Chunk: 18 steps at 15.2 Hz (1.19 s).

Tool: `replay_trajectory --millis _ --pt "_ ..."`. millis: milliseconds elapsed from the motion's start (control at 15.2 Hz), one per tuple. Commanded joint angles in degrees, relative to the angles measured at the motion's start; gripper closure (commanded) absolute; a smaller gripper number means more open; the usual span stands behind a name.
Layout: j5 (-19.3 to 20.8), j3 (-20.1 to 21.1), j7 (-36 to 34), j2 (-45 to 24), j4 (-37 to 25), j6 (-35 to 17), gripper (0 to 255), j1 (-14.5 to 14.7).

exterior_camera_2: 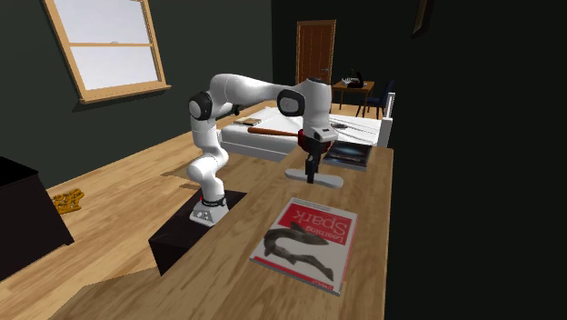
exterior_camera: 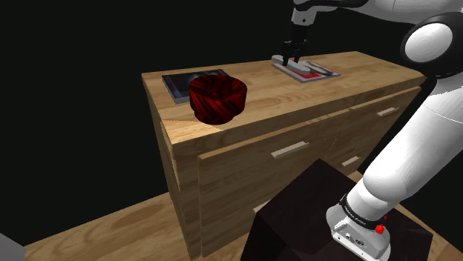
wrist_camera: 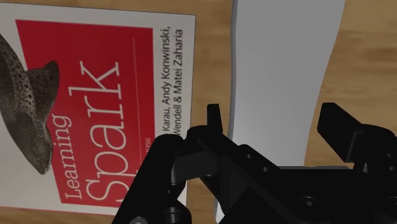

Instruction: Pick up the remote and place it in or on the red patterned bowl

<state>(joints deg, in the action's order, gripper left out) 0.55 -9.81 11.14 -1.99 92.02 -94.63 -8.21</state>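
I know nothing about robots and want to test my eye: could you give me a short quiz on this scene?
1. True or false: the grey remote already lies in the red patterned bowl.
2. Which lies beside the remote on the wooden top? A) a Learning Spark book B) a mug C) a plate
3. Fill in: the fingers of the gripper stand ____, one on each side of the remote.
Key: 1 false; 2 A; 3 open.

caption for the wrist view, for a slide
Open gripper poised over the pale grey remote, beside a Learning Spark book on the wooden dresser top.
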Motion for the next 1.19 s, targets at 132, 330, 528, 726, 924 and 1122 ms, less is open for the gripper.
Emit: replay_trajectory --millis 132,330,528,726,924,1122 --pt "-0.12 0.01 0.02 -0.71 -4.02 3.33 255 0.00" --pt "-0.25 -0.03 0.14 -1.43 -7.28 5.88 255 -0.06" --pt "-0.41 -0.09 0.27 -2.32 -10.81 8.52 255 -0.15" --pt "-0.60 -0.16 0.42 -3.42 -14.64 11.26 255 -0.26" --pt "-0.85 -0.25 0.60 -4.76 -18.84 14.15 255 -0.43" --pt "-1.16 -0.35 0.81 -6.40 -23.54 17.23 255 -0.65"
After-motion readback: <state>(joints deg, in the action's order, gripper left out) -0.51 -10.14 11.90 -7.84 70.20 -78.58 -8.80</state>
